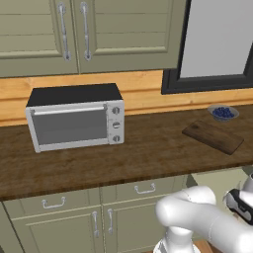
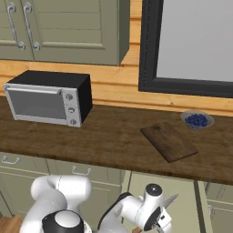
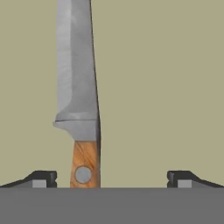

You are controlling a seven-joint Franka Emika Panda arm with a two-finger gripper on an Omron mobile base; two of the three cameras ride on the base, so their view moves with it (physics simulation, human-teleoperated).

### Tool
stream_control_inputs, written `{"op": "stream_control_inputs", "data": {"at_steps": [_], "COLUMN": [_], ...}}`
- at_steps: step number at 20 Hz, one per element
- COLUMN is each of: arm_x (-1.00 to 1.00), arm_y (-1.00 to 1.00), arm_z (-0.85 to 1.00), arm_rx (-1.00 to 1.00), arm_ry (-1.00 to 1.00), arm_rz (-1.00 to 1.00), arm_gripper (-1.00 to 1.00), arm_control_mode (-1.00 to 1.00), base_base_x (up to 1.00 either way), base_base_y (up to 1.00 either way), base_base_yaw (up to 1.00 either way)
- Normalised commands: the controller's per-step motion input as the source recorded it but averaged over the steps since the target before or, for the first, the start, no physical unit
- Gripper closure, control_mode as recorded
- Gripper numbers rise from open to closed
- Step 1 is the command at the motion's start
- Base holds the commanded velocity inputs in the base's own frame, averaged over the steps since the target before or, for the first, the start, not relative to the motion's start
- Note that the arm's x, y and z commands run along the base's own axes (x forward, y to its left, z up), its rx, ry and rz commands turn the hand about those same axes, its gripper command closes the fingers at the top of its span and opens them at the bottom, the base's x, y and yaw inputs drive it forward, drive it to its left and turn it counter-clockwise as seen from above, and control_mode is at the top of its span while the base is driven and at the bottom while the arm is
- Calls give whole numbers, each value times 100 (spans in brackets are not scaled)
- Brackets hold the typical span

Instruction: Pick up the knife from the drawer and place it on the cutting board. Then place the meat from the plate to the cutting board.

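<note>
Along the worktop [image 2: 104, 136] I see the toaster oven [image 2: 48, 102] toward the left end, near the back wall, and the cutting board [image 2: 169, 141] lying bare toward the right end, turned at an angle to the front edge. Just behind the board's far corner, close to the back edge, sits a small grey bowl of blueberries [image 2: 197, 120], apart from the board. Below the front edge, under the board, the drawer [image 2: 182, 200] stands pulled out, its pale olive floor showing. I have the arm reaching down into it, and in the right base view the tip of the knife [image 3: 78, 96] pokes out just beside the hand. From the hand view I see the knife lying flat on the drawer floor, blade pointing away from the hand, wooden handle nearest. The gripper [image 3: 111, 179] has its jaws spread wide, nothing between them pinched. The handle lies inside the gap but off centre, close to the left fingertip [image 3: 41, 178] as that view frames it and well apart from the other.
</note>
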Motion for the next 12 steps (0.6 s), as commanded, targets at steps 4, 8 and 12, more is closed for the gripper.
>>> {"op": "stream_control_inputs", "data": {"at_steps": [4,8,12], "arm_x": [0,0,0], "arm_y": [0,0,0], "arm_z": [-26,-29,-8], "arm_rx": [0,0,0], "arm_ry": [0,4,5], "arm_rz": [0,0,0], "arm_gripper": [-100,-100,-100], "arm_control_mode": [-100,-100,-100], "base_base_x": [0,0,0], "base_base_y": [0,0,0], "base_base_yaw": [0,0,0]}}
